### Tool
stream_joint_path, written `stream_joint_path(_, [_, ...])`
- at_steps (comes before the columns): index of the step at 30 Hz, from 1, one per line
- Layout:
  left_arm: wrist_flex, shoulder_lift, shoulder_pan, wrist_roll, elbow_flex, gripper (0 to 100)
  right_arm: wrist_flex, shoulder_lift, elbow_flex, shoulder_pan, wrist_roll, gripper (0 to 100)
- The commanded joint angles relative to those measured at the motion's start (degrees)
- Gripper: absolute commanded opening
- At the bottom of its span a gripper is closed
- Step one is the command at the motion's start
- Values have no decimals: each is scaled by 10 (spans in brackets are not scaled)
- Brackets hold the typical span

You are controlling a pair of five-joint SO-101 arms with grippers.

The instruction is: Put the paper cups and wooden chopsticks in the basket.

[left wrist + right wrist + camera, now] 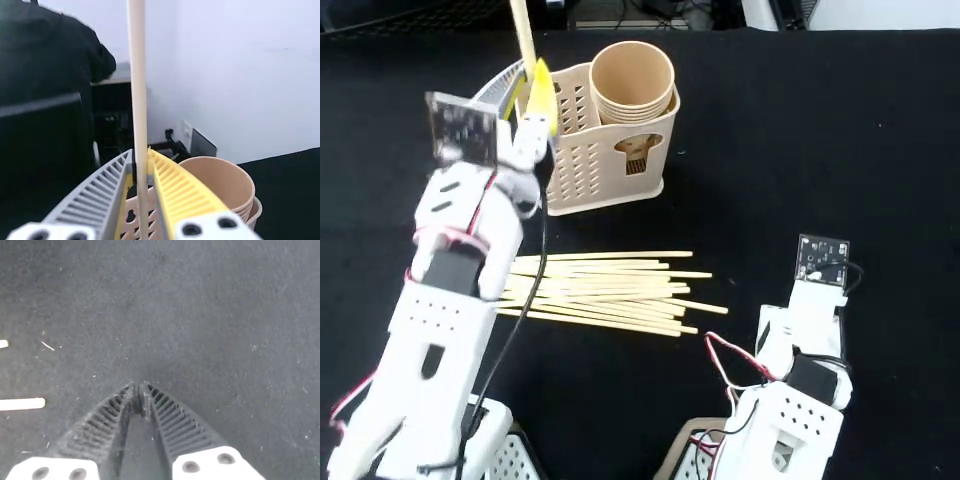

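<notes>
A beige slotted basket [610,155] stands at the back of the black table with stacked paper cups [632,82] in its right compartment. My left gripper [525,85] is raised over the basket's left side, shut on a single wooden chopstick [523,32] that stands upright. In the left wrist view the chopstick [137,100] runs up between the grey and yellow fingers, with the cups [220,187] beside and the basket [132,215] below. A pile of chopsticks [610,290] lies mid-table. My right gripper [139,392] rests low over bare cloth, shut and empty.
The right arm [800,350] sits folded at the front right, near the pile's right ends. Two chopstick ends [22,403] show beside the right gripper. Black cloth [820,130] covers the table.
</notes>
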Motion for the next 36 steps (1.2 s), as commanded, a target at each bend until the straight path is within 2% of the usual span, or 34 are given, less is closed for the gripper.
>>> stream_joint_path(1, [-7, 44, -7, 67, -56, 29, -11, -7, -2, 4, -3, 15])
stream_joint_path(11, [7, 133, -44, 70, -53, 30, -11, -7, -2, 4, -3, 15])
stream_joint_path(18, [8, 172, -45, 70, -38, 30, -11, -7, -2, 4, -3, 15])
stream_joint_path(23, [8, 173, -44, 75, -39, 116, -11, -7, -2, 4, -3, 15])
stream_joint_path(27, [10, 172, -51, 73, -39, 115, -11, -7, -2, 4, -3, 15])
stream_joint_path(32, [94, 138, -58, 75, -60, 115, -12, -7, -2, 4, -3, 15])
stream_joint_path(36, [200, 33, -64, 71, -60, 115, -12, -7, -2, 4, -3, 15])
